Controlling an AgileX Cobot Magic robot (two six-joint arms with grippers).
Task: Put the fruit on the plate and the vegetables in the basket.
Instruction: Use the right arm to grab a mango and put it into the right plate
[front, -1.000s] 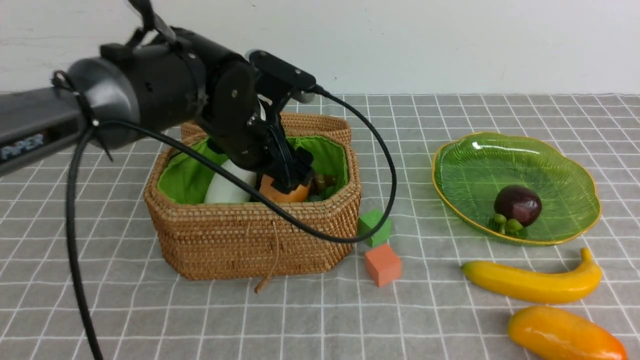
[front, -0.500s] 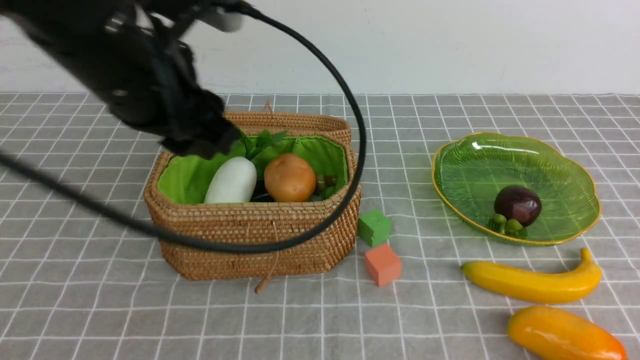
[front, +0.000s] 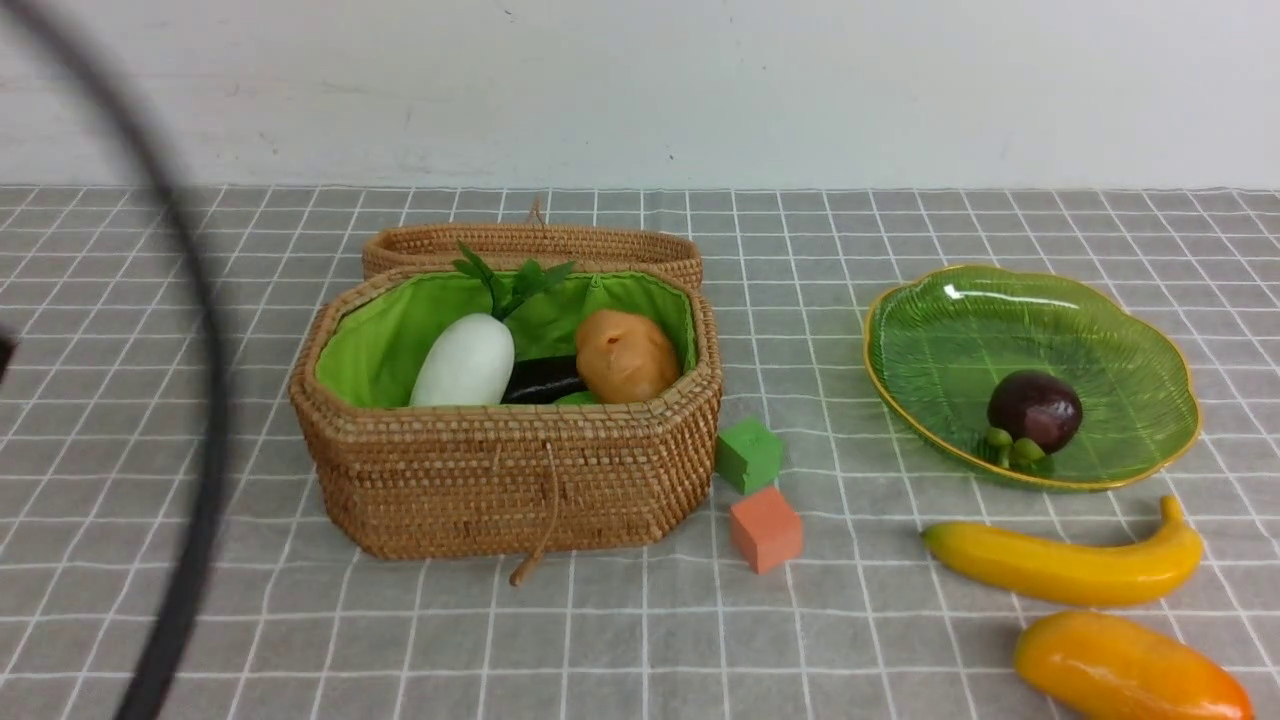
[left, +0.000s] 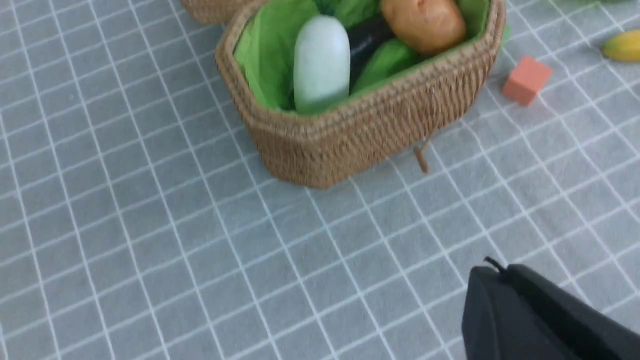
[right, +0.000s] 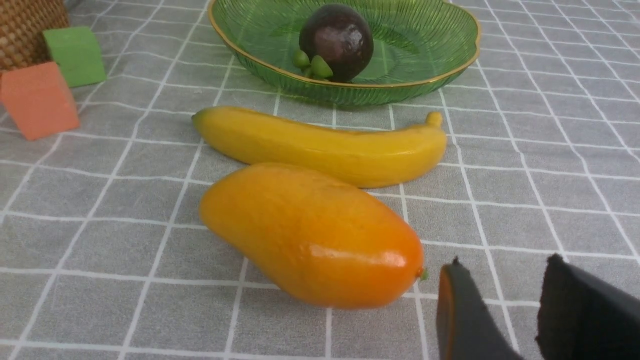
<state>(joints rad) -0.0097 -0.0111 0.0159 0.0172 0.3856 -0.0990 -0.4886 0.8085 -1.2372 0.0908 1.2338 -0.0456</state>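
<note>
Since the frame one second earlier, the left arm is gone from above the basket (front: 500, 480) in the front view, leaving only its cable (front: 205, 420) at the left edge. The potato (front: 625, 355) now lies free at the basket's right end, beside the eggplant (front: 540, 378) and radish (front: 463, 360). The plate (front: 1120, 330) holds only the mangosteen (front: 1035, 408); the banana (front: 1065, 565) and mango (front: 1130, 670) lie on the cloth (front: 600, 640), nearer the robot. Left wrist view: the left gripper (left: 500, 300) shows one dark finger, well apart from the basket; wide or narrow cannot be told. Right wrist view: the right gripper (right: 520, 310) hangs just beside the mango's tip, fingers narrowly apart and empty. The step in hand is probably fetching the mango. Widen the fingers first, straddle the mango across its short axis near mid-length, and close gently, since the smooth skin may slip.
</note>
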